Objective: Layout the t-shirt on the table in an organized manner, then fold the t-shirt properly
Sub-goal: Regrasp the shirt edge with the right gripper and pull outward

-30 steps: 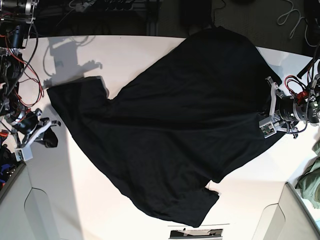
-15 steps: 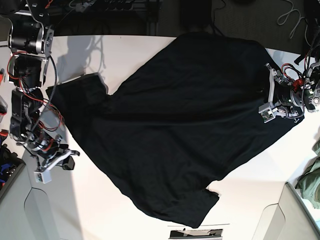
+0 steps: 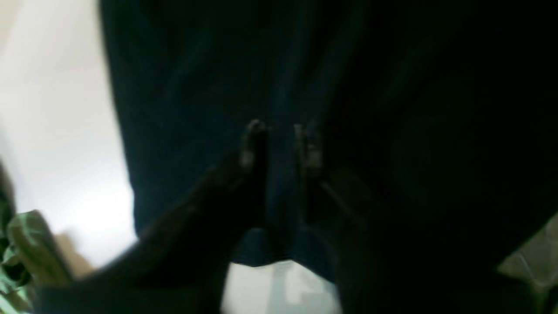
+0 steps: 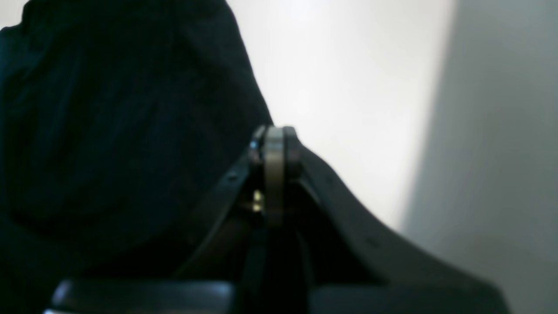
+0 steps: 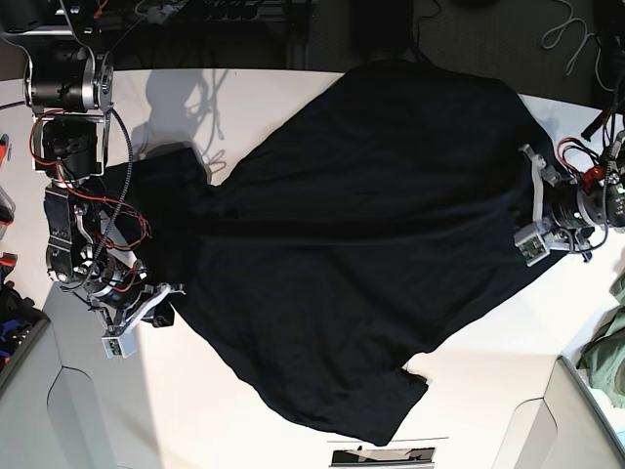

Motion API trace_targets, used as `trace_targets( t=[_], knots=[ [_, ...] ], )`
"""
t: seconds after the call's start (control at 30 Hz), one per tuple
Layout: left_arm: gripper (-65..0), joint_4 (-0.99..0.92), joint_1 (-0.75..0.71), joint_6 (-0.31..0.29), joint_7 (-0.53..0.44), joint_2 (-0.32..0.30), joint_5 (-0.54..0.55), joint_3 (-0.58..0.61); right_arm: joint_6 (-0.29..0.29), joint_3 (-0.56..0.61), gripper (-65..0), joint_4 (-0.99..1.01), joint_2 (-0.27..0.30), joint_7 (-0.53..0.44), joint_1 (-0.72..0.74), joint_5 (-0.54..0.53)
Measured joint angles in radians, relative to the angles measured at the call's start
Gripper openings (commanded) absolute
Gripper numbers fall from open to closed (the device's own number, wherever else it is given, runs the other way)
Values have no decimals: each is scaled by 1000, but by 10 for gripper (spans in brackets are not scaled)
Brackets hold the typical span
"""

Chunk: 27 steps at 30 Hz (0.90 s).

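T-shirt (image 5: 352,244): black, spread loosely and askew over the middle of the desk, wrinkled; one sleeve reaches toward the left side, another corner lies at the near edge, the far part hangs over the far edge.
Desk (image 5: 264,107): white, bare surface showing at far left, near left and near right of the cloth.
Left tool (image 3: 279,144): at the right edge of the t-shirt in the base view; in its wrist view the two fingers (image 3: 252,148) stand a little apart with black cloth running between them, but the picture is dark and blurred, so I cannot tell whether the cloth is pinched.
Right tool (image 4: 273,150): clenched, fingertips pressed together with nothing between them; it sits over the left edge of the t-shirt.
Olive-green garment (image 5: 607,357): heaped off the desk at the near right, well apart from the t-shirt.
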<state>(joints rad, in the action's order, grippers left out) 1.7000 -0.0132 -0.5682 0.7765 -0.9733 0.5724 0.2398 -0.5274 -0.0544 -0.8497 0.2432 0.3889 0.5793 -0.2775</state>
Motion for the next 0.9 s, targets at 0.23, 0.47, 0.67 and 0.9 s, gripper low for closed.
trace_targets(
  t=[0.23, 0.47, 0.67, 0.9],
  knots=[
    [-650, -167, -18, 3, -44, 71, -53, -1, 0, 0, -650, 4, 0, -3, -4, 16],
    [-650, -301, -10, 4, -117, 117, -92, -9, -1, 0, -650, 5, 9, 11, -54, 38],
    [-650, -303, -7, 7, -157, 126, -107, -10, -12, 2, -650, 5, 72, 6, -82, 4],
    [-650, -307, 30, 8, -192, 173, -230, -8, -7, 2, -650, 5, 171, 92, -89, -106]
  ],
)
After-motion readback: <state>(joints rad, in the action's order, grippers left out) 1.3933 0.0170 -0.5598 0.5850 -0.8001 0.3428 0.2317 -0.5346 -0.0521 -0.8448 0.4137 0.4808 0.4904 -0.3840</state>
